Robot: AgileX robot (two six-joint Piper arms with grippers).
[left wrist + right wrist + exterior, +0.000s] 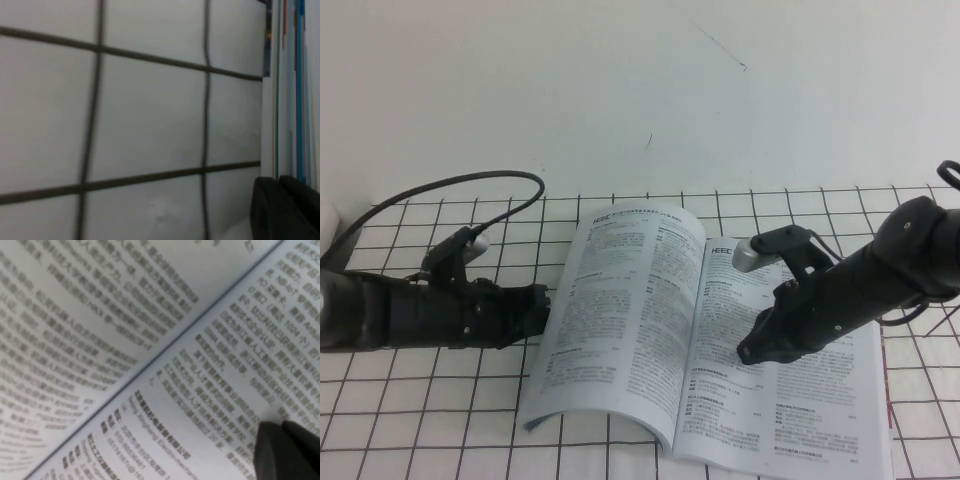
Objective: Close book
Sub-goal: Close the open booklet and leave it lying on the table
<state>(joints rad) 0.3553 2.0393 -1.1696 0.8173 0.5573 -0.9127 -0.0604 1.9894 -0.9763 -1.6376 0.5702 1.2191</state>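
At the middle of the worktop (420,420) the book (630,300) lies open, the left end effector (540,308) pressed together beside its left edge, the right end effector (748,352) pressed together over its right half; closing looks barely begun, and next needs one side lifted over.

The book (640,320) lies on the tabletop (420,420); left claw (542,305) at the book's left edge, right claw (748,352) on its right page.

A white table top (620,100) fills the lower part of the high view. Black grid lines (205,115) cover it; the wall behind is plain.
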